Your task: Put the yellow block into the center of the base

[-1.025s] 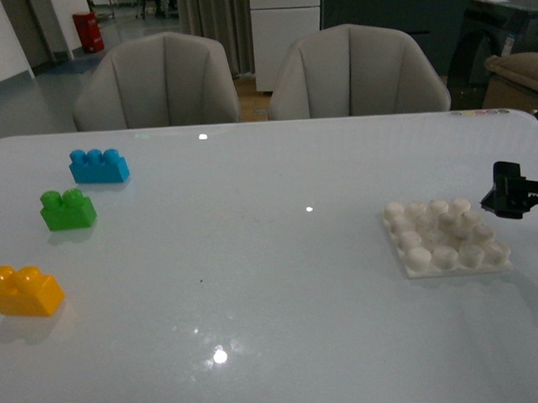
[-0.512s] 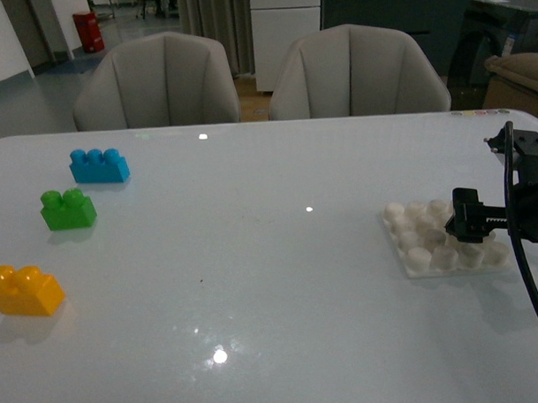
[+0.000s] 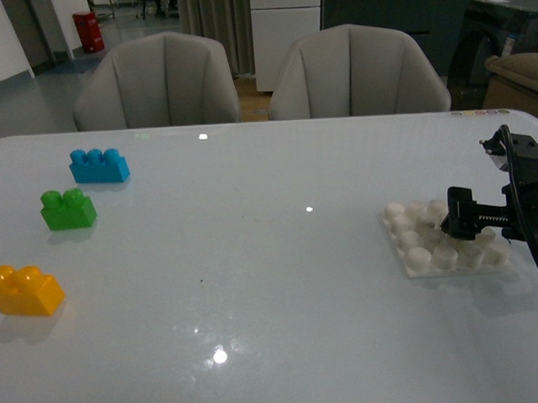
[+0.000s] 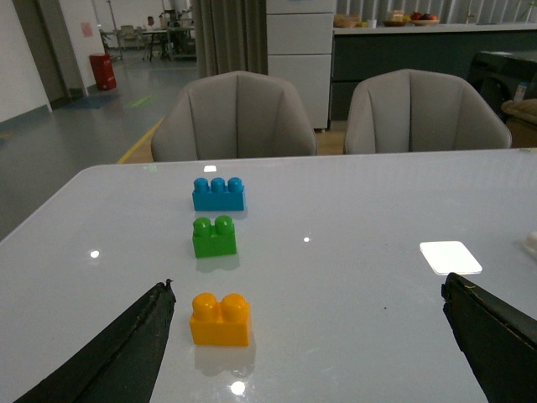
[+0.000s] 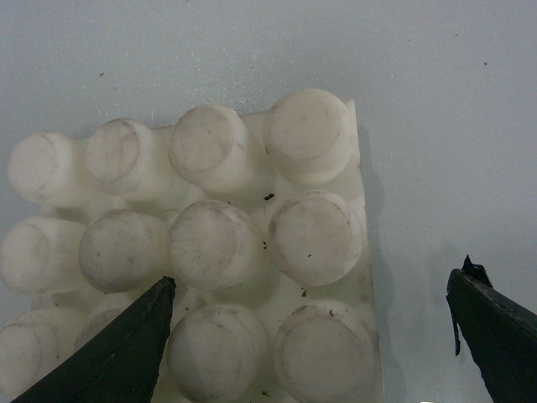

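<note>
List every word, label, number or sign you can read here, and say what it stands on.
No text is readable anywhere.
On the yellow block, green brick, blue brick and base: no print visible.
A pink sign on the far wall: too small to read.
A coloured strip at the table's far edge: too blurred to read.

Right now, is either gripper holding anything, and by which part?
Nothing is held. The right gripper is open above the base, the left gripper is open and empty, and the yellow block sits untouched on the table.
</note>
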Action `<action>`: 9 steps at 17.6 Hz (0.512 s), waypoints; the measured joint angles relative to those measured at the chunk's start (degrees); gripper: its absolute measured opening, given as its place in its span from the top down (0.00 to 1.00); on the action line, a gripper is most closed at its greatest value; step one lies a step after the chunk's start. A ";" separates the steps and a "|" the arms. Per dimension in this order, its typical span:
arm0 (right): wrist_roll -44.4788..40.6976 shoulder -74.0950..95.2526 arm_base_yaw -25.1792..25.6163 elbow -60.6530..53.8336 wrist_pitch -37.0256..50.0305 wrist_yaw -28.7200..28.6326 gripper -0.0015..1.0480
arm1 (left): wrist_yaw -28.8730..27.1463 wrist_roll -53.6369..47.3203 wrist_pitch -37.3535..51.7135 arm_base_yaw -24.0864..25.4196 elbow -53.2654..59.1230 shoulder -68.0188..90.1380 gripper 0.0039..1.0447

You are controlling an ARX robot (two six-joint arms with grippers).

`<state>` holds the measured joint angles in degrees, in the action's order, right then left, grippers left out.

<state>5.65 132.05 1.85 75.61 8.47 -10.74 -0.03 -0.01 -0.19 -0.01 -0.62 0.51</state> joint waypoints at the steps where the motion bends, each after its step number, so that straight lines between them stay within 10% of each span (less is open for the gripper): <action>1: 0.55 0.02 -0.13 0.04 -0.02 0.00 0.06 | 0.00 0.02 -0.02 0.00 0.00 0.00 0.06; 9: 3.74 0.02 -2.62 0.00 0.44 -0.33 0.06 | 0.00 0.00 0.00 0.00 0.00 0.00 0.06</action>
<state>9.39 132.07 -0.78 75.61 8.91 -11.07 -0.03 -0.01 -0.19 -0.01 -0.62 0.51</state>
